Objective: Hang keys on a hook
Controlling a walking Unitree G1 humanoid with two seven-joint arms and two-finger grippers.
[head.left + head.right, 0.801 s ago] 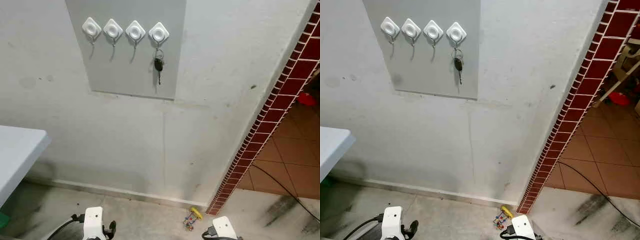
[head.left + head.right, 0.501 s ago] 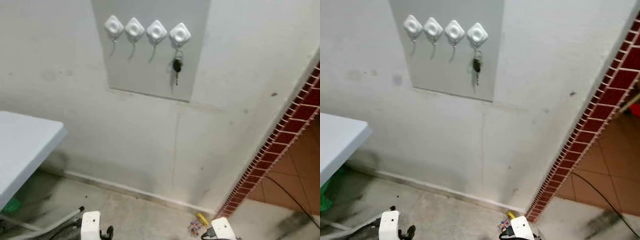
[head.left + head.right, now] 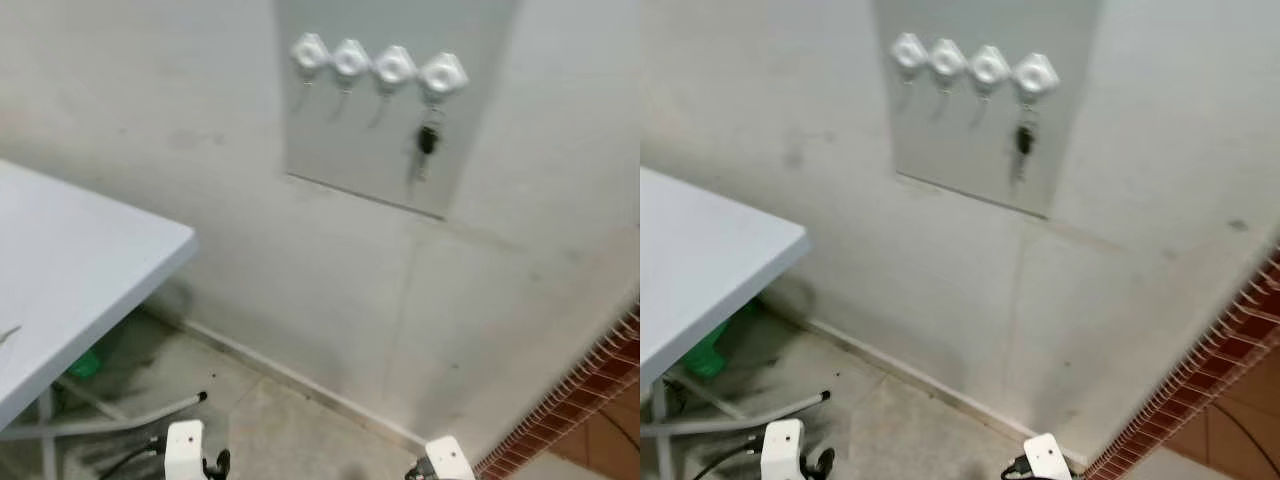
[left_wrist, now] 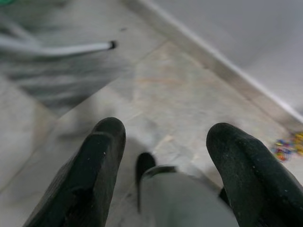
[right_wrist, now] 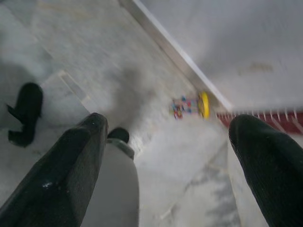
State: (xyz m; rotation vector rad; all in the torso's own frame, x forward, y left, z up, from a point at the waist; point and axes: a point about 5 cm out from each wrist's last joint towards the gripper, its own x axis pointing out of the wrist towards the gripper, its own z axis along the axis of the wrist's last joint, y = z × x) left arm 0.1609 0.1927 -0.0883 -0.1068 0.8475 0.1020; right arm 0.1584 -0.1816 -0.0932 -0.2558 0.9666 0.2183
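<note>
This looks like a plain utility corner or entry area of a home. A scuffed, whitewashed plaster wall (image 3: 250, 270) carries a grey rectangular panel (image 3: 370, 150) with a row of four white diamond-shaped plastic hooks (image 3: 378, 64), a small bunch of dark keys (image 3: 427, 145) hanging from the rightmost. A white folding table (image 3: 70, 290) stands at the left over a stained grey concrete floor (image 3: 270, 420). At the far right, a red-tiled doorway edge (image 3: 570, 410) borders the wall.

Both arms hang low, left end effector (image 4: 163, 156) and right end effector (image 5: 170, 156) spread apart.

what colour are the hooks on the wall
White, all four hooks in a row on a grey panel; they show best in the left eye view.
</note>
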